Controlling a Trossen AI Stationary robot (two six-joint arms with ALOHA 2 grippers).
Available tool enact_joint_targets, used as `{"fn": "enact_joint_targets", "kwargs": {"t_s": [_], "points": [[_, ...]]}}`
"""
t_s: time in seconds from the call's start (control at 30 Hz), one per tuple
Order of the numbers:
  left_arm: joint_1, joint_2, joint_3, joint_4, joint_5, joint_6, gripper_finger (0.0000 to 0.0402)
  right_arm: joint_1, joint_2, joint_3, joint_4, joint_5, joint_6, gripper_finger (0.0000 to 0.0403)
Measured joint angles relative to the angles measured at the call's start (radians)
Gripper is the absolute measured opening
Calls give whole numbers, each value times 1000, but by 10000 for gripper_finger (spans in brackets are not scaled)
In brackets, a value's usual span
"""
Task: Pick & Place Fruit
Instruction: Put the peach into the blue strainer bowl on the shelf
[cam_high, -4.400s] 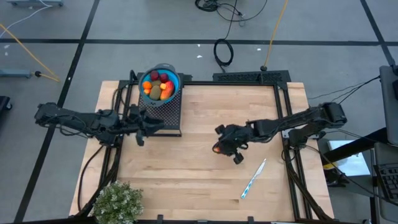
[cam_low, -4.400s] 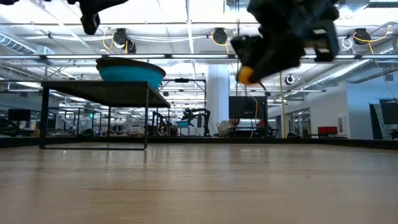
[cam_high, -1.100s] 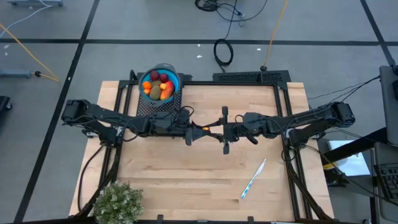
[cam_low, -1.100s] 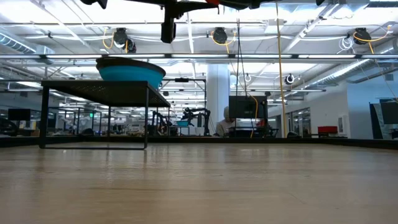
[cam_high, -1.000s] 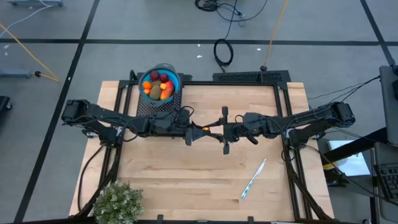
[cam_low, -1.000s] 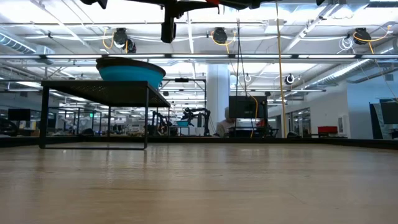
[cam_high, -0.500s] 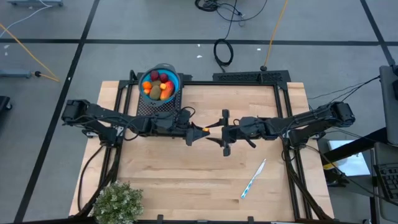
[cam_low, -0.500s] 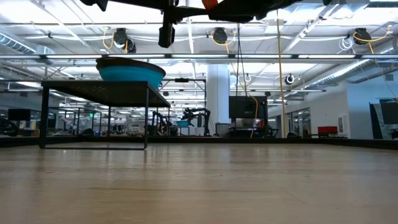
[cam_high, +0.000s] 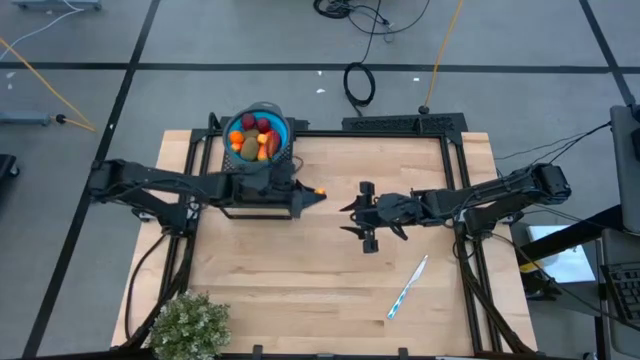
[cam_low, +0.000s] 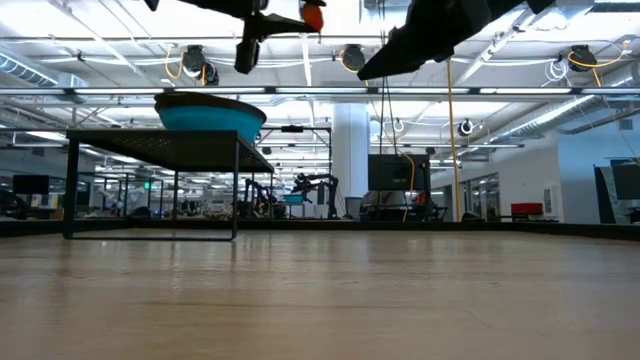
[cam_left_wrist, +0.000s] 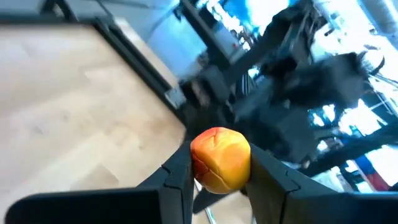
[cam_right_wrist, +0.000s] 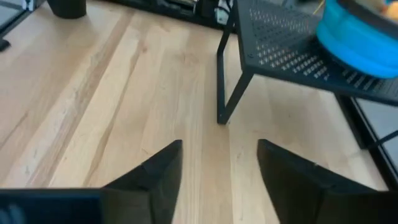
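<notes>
A small orange-red fruit (cam_high: 320, 191) (cam_left_wrist: 221, 157) sits in my left gripper (cam_high: 315, 192), high over the table beside the black stand's right corner. It also shows in the low view (cam_low: 313, 15). More fruits, dark red, orange and brown-green, lie in the blue bowl (cam_high: 284, 128), which rests on top of the stand (cam_high: 270, 182). My right gripper (cam_high: 350, 217) (cam_right_wrist: 217, 162) hovers open and empty just right of the fruit, a short gap away, facing the stand. My left gripper pinches the orange-red fruit by its two opposite sides (cam_left_wrist: 194, 163) between its fingers (cam_left_wrist: 177, 177). The fingers reach about level from the table's left, pointing right. The fruit is lifted clear, well above the table.
The stand (cam_low: 150, 145) with the bowl (cam_low: 210, 115) occupies the far left part of the table. A blue-handled knife (cam_high: 408, 287) lies near the right front. A bushy green plant (cam_high: 188, 325) stands at the near left corner. Bare wood (cam_high: 300, 270) spans the middle.
Both grippers had met over the table's middle with the fruit between them. My left gripper has since pulled back toward the far left, toward the stand, carrying the fruit. My right gripper has drawn slightly toward the right, without the fruit.
</notes>
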Motion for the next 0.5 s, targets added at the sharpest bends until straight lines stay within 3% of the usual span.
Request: {"fn": "enact_joint_targets", "kwargs": {"t_s": [0.37,0.5], "points": [[174,-210,0,-250,-73,161,104,0,0,0,-6,-4,-1,26],[235,-273,0,-344,-110,250,104,-1,0,0,-6,-3,-1,7]]}}
